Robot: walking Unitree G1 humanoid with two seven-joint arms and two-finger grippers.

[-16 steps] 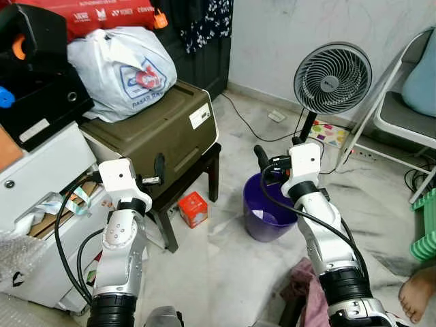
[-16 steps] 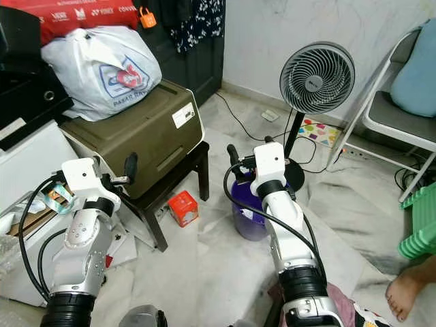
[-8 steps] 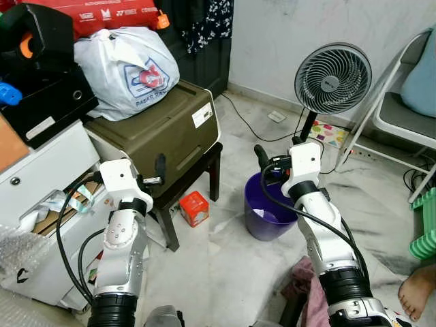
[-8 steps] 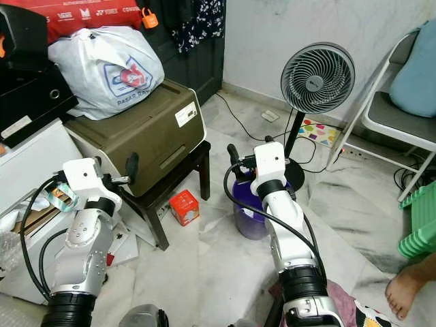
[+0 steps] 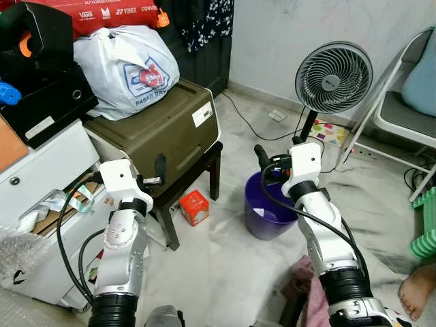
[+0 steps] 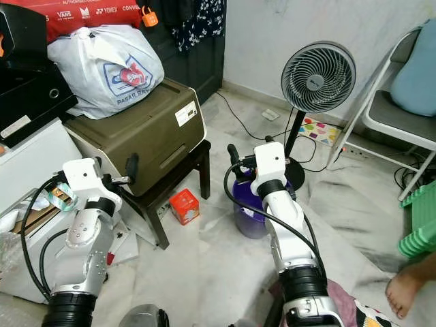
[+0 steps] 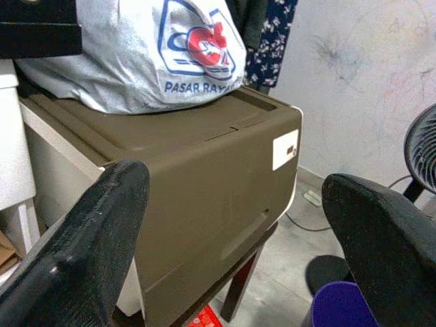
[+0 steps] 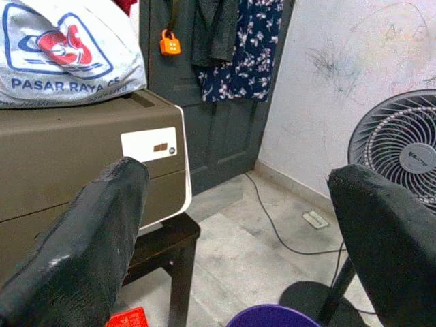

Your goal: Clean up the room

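"PASAR RAYA" on white plastic bag (image 7: 136, 61)

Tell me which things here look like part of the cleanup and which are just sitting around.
Likely for the cleanup:
small red box on the floor
purple bucket
left end effector and right end effector, both open and empty

Just there:
standing fan
brown storage box
white plastic bag
folding chair
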